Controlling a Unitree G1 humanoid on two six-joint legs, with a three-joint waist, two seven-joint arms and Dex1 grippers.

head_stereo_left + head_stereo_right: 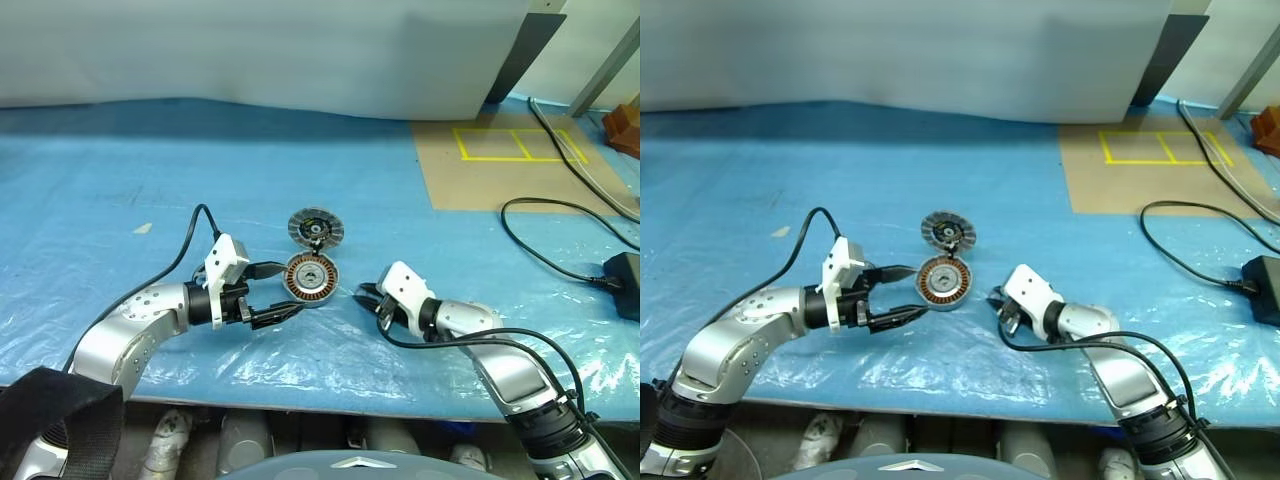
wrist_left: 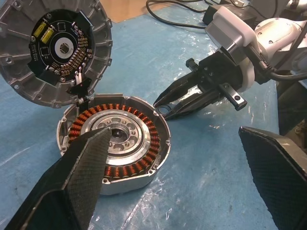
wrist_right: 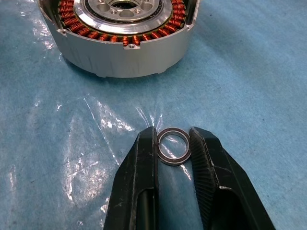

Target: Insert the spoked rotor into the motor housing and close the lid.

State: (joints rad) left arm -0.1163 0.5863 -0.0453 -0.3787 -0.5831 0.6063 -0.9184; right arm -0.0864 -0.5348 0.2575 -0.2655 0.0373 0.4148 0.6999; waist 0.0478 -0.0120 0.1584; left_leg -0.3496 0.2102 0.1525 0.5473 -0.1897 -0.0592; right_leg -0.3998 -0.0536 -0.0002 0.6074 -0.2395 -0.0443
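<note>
Ring point(image 3: 173, 145), thin metal, pinched between the narrowed fingers of the right end effector point(image 3: 173, 143), low over the blue plastic-covered bench point(image 1: 120, 200). Motor housing point(image 3: 115, 28) lay just ahead of those fingertips, open side up, copper windings showing. Left end effector point(image 1: 272, 292), fingers spread wide, straddled the housing's near-left edge, holding nothing. Lid point(image 1: 316, 228) hung open at the housing's far edge, dark inside face up. Both arms about equally near the housing. Rotor: whether the silvery hub inside the windings was the spoked rotor, already seated, could not be told.
</note>
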